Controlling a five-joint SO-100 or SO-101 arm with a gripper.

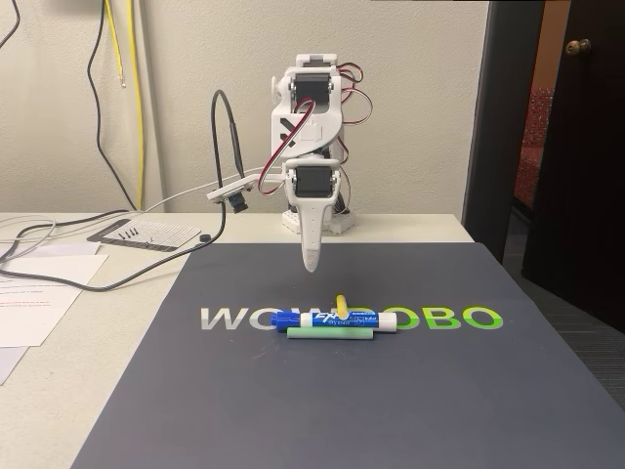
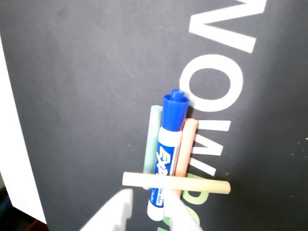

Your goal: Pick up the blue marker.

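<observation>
Surface: dark mat (image 1: 293,391).
Gripper (image 2: 149,211): jaws parted, empty, above blue marker (image 2: 166,159).
Risk: yellow stick (image 2: 176,183) lying across, snagging.

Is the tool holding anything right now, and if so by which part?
Nothing is held. The tool hangs above the mat, clear of the blue marker, which lies flat among the coloured sticks.

Fixed view front-on, low, wrist view straight down, close — both share mat (image 1: 293,391)

Dark mat (image 1: 293,410) on table (image 1: 88,352), bearing blue marker (image 1: 337,319).
</observation>
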